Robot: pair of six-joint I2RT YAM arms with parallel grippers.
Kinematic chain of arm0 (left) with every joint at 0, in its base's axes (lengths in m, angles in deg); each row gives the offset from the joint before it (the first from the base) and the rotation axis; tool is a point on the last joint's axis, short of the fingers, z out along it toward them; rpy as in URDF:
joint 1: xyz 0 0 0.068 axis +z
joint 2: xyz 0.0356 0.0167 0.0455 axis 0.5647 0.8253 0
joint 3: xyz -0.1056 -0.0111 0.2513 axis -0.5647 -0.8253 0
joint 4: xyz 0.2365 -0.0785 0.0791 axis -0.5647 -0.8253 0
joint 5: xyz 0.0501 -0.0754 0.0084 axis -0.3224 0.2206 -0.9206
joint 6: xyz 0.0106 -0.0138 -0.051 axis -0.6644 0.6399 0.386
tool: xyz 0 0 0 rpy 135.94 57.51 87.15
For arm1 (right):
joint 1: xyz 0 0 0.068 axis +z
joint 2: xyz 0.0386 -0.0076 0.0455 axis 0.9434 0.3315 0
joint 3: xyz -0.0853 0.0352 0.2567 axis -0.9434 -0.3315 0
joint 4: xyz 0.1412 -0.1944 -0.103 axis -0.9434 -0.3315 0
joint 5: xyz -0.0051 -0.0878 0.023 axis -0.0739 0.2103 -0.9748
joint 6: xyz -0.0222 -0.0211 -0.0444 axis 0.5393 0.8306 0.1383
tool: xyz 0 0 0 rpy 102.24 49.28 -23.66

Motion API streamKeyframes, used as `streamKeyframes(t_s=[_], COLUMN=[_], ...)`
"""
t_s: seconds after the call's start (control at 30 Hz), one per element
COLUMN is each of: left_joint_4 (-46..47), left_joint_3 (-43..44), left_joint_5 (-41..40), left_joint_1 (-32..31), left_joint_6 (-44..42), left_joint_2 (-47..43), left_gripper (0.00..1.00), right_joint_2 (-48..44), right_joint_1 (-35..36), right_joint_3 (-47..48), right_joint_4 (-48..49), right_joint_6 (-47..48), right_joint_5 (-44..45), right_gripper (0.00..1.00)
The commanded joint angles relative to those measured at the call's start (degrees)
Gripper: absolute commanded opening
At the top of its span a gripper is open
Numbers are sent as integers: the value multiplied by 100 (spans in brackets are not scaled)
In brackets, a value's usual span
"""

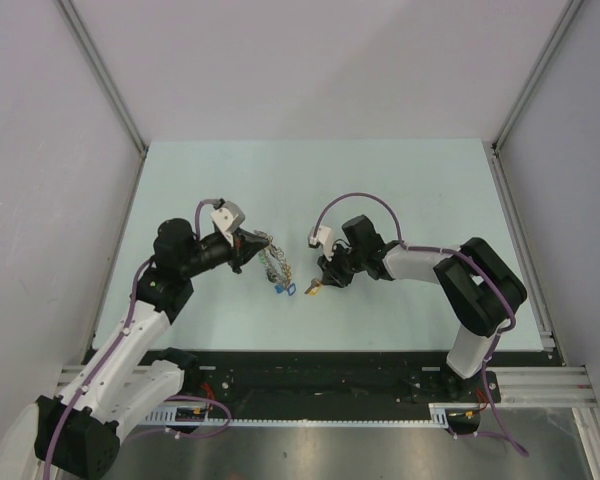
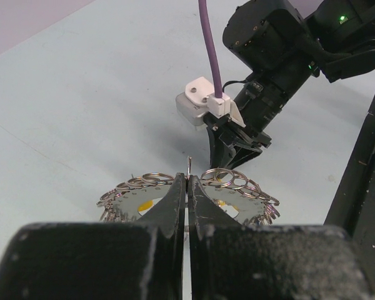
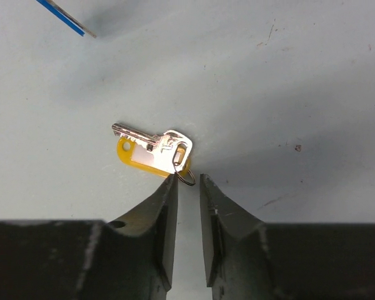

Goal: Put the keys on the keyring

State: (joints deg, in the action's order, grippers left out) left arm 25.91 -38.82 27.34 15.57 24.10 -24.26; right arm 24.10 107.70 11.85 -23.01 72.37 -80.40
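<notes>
The keyring point(image 1: 273, 262) is a grey metal disc fringed with small split rings, held upright off the table. My left gripper point(image 1: 252, 250) is shut on its rim; in the left wrist view the jaws point(image 2: 187, 182) pinch the near edge of the keyring point(image 2: 240, 201). A silver key with a yellow tag point(image 3: 151, 150) lies flat on the table. Its small wire ring point(image 3: 186, 177) sits at the tips of my right gripper point(image 3: 187, 180), touching the left fingertip point(image 3: 169, 190). The right jaws stand narrowly apart, with a gap still showing. From above, my right gripper point(image 1: 325, 277) is just over this key point(image 1: 313, 291).
Blue-tagged keys point(image 1: 283, 289) hang or lie just below the keyring, left of the yellow key; a blue tag's edge point(image 3: 65, 17) shows in the right wrist view. The right arm's wrist camera and purple cable point(image 2: 207, 103) stand close behind the keyring. White walls enclose the pale green table point(image 1: 400, 180).
</notes>
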Motion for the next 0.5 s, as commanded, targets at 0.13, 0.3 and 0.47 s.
streamKeyframes(t_s=[0.13, 0.3, 0.47], left_joint_4=[246, 246, 238], left_joint_3=[276, 276, 276], left_joint_5=[86, 95, 95], left_joint_1=[44, 44, 44], left_joint_6=[-89, -89, -89], left_joint_2=[-26, -9, -9], left_gripper=[0, 0, 1], right_joint_2=[63, -16, 19], right_joint_1=[21, 47, 100], right_joint_3=[144, 153, 153], right_joint_4=[-92, -172, -145], right_joint_6=[90, 90, 29], right_joint_5=[-289, -368, -350], right_gripper=[18, 15, 14])
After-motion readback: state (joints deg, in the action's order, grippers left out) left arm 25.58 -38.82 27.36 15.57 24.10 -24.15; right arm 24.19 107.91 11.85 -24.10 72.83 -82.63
